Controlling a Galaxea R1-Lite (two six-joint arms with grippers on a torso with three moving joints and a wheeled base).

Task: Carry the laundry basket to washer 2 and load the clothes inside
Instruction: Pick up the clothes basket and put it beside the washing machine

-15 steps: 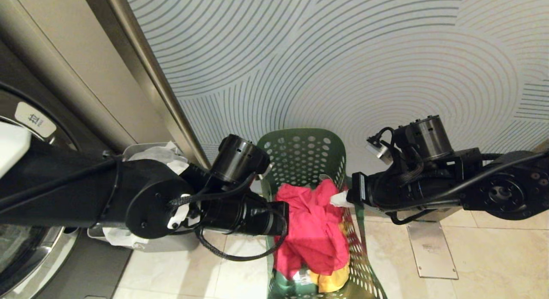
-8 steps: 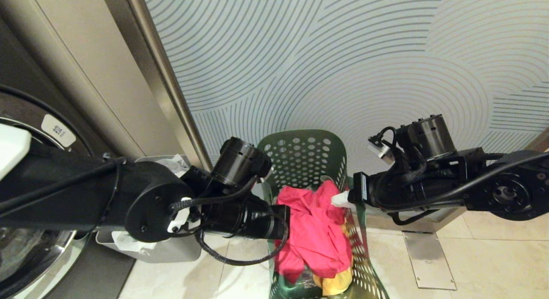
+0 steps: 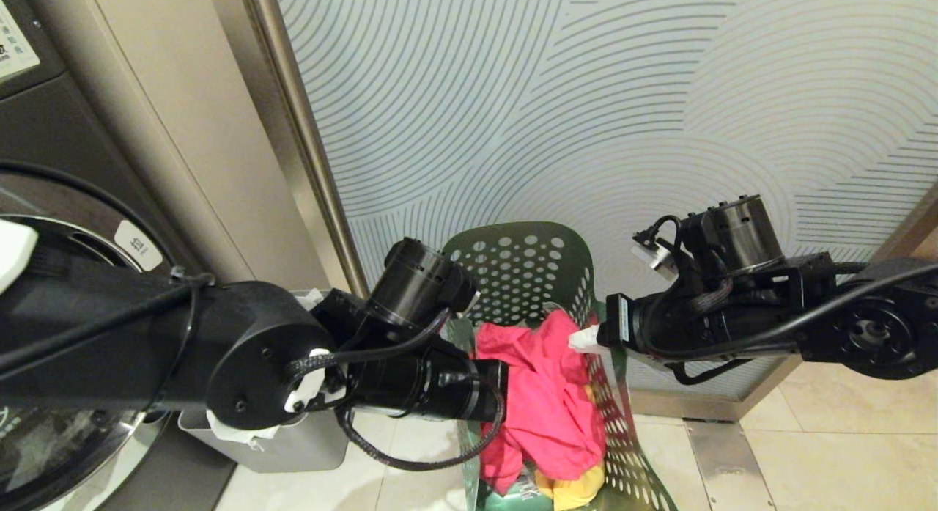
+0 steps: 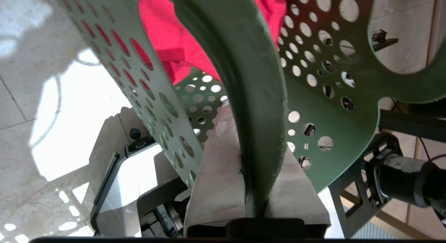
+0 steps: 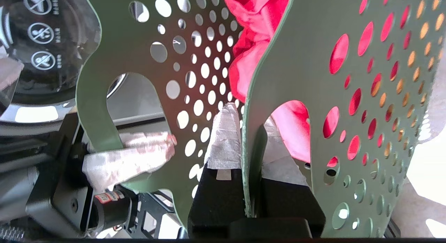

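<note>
Basket: the laundry basket (image 3: 538,291), dark green and full of round holes, hangs between the two arms near the middle of the room, in front of the pale wall with curved lines (image 3: 586,93).
Left pincer: the left gripper (image 4: 256,201) is pressed together on the basket's left rim, one cloth-wrapped finger inside and one outside the wall.
Right pincer: the right gripper (image 5: 249,187) pinches the right rim the same way, beside a handle slot.
Clothes: the pink-red garment (image 3: 546,394) lies heaped on top, with the yellow-orange garment (image 3: 568,489) under it at the near end; I cannot pick out a third piece.
Washer: a dark front-loading washer (image 3: 51,291) with a round door stands at the far left; its small white label is too small for me to read a numeral, so I cannot say it is washer 2.
Done: the basket looks gripped on both sides, clothes aboard.
Left to do: by my judgement, bring it up to the washer, set it down, and put every garment in the drum; none is loaded yet.
Head view only: the wall, the grey bin (image 3: 293,441) with white lining behind the left arm, and the washer's place.
Wrist views only: the actual pinch on each rim, hidden from above by the arms; the right wrist view also catches round warning symbols on dark glass (image 5: 41,44) beyond the basket.
</note>
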